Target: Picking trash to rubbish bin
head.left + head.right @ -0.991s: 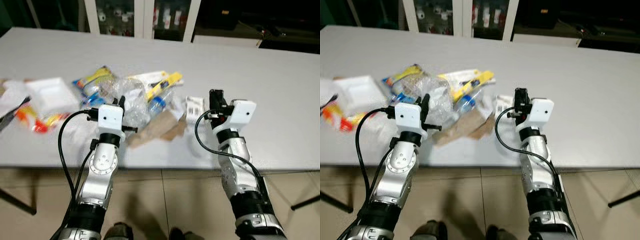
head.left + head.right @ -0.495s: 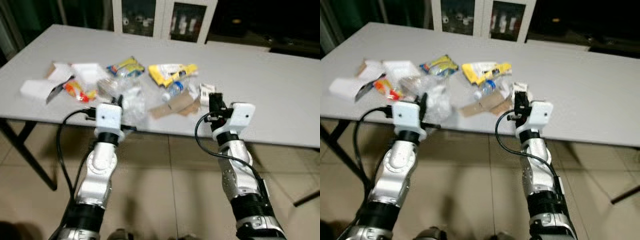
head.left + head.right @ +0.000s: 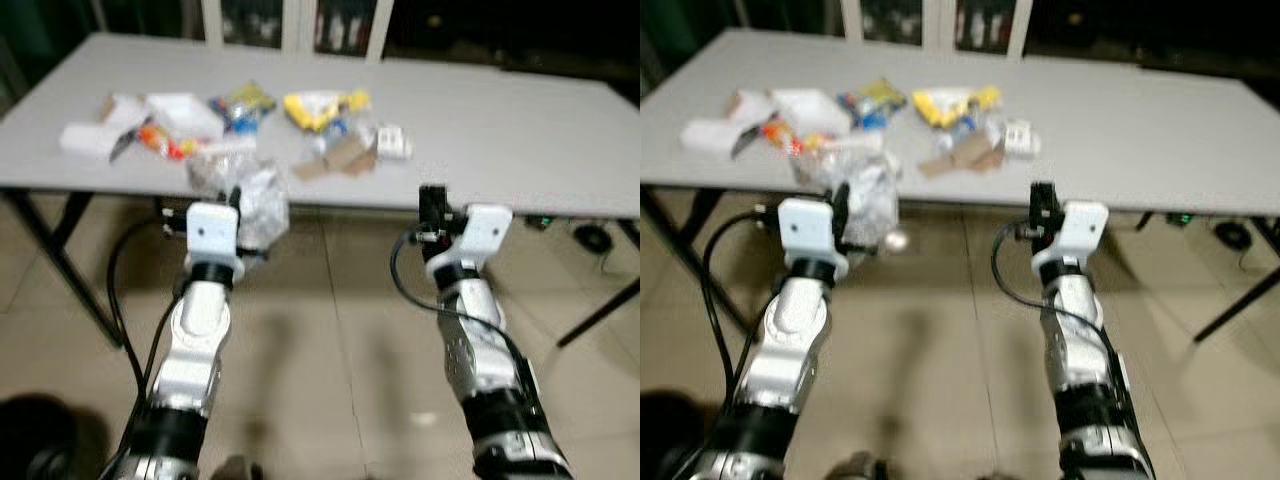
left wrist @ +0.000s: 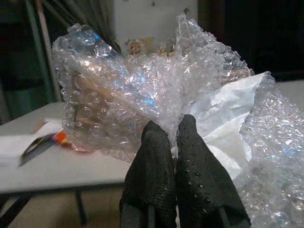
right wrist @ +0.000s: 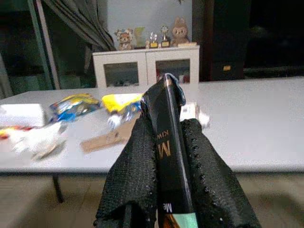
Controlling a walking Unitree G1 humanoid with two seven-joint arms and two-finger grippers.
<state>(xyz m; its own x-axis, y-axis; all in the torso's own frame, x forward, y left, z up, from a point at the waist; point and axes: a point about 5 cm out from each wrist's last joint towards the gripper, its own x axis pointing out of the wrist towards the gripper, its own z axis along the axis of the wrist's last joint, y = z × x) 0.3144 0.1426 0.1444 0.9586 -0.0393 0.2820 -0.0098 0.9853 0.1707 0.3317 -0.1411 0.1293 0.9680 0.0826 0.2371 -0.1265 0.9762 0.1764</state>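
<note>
Off the table [image 3: 520, 120], your left gripper [image 4: 172, 142] pinches a bubble wrap wad [image 4: 142, 90]. Your right gripper [image 5: 166, 137] clamps a dark flat packet [image 5: 168, 156]. More trash [image 3: 310, 105] sits on the tabletop.

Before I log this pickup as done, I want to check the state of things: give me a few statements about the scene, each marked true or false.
1. The left tool is shut on bubble wrap. True.
2. The right tool is open and holds nothing. False: it is shut on a flat black package.
3. The table has been cleared of trash. False: a yellow wrapper, cardboard scraps and other litter lie on it.
4. The bubble wrap hangs off the table, over the tiled floor. True.
</note>
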